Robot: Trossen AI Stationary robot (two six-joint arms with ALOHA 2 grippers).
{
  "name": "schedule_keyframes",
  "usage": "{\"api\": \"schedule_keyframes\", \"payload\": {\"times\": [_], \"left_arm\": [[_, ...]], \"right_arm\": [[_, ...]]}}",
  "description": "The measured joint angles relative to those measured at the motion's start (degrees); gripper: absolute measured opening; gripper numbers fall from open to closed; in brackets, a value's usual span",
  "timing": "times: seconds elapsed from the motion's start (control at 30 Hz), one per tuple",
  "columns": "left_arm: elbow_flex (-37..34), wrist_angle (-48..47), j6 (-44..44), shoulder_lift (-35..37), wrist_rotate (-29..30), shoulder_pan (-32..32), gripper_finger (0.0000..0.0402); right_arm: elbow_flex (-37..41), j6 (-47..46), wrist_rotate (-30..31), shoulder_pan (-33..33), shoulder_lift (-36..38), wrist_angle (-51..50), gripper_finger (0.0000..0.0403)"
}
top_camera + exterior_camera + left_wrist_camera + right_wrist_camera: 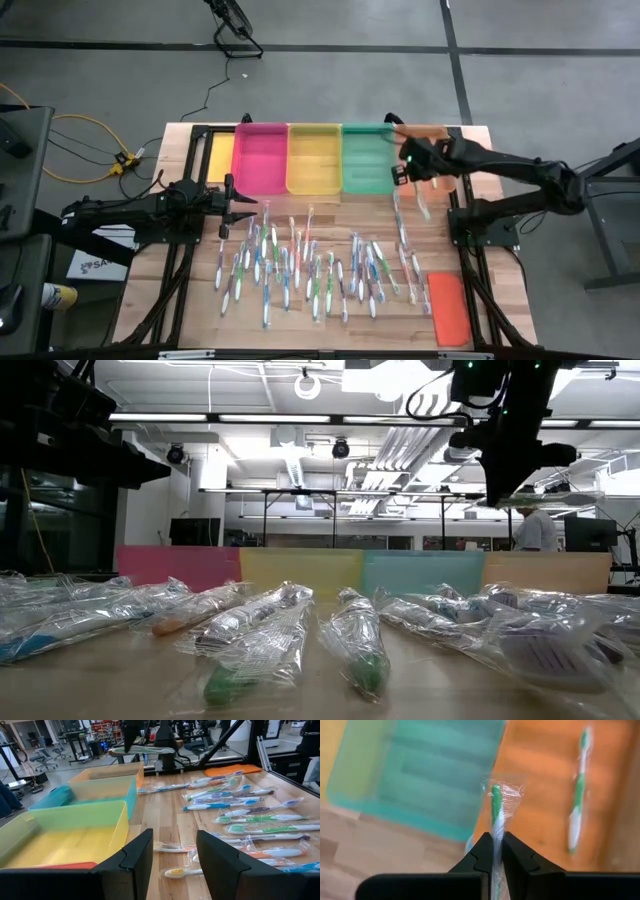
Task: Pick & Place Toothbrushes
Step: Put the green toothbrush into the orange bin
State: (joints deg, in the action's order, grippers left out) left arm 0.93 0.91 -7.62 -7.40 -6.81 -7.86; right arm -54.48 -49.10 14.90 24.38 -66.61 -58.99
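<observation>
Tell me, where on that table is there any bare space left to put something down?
Bare wood shows along the table's front edge, below the toothbrushes, and in a narrow strip between them and the trays. The middle is crowded; the orange lid fills the front right corner.

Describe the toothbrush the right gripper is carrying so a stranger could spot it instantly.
Start at the row of coloured trays along the table's far edge and find the orange tray at its right end. Above the border between it and the green tray hangs the right gripper. The green-and-white toothbrush pinched between its fingers is the only one lifted off the table, still in clear wrapping.
</observation>
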Motion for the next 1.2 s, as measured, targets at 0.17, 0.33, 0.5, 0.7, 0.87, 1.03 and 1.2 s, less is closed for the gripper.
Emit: {"api": "schedule_keyframes", "payload": {"times": [0.17,0.33,0.5,0.7,0.87,1.03,1.2], "left_arm": [[0.00,0.00,-0.02,0.01,-0.02,0.01,0.0147],[0.00,0.00,-0.02,0.02,-0.01,0.01,0.0147],[0.00,0.00,-0.01,0.00,-0.02,0.01,0.0147],[0.00,0.00,-0.02,0.00,-0.01,0.02,0.0147],[0.00,0.00,-0.02,0.01,-0.02,0.00,0.0147],[0.00,0.00,-0.02,0.01,-0.02,0.02,0.0147],[0.00,0.00,0.00,0.02,0.00,0.02,0.0147]], "right_arm": [[0.00,8.30,-0.02,8.00,0.00,4.82,0.0018],[0.00,14.46,-0.30,14.23,0.00,9.76,0.0019],[0.00,19.14,-0.31,20.16,-0.03,13.18,0.0020],[0.00,25.05,-0.97,25.33,-1.94,14.70,0.0020],[0.00,28.38,-1.38,27.71,-5.86,15.77,0.0020],[0.00,31.19,-1.40,29.45,-10.69,18.38,0.0020],[0.00,28.58,-1.89,31.90,-16.05,19.11,0.0020]]}}
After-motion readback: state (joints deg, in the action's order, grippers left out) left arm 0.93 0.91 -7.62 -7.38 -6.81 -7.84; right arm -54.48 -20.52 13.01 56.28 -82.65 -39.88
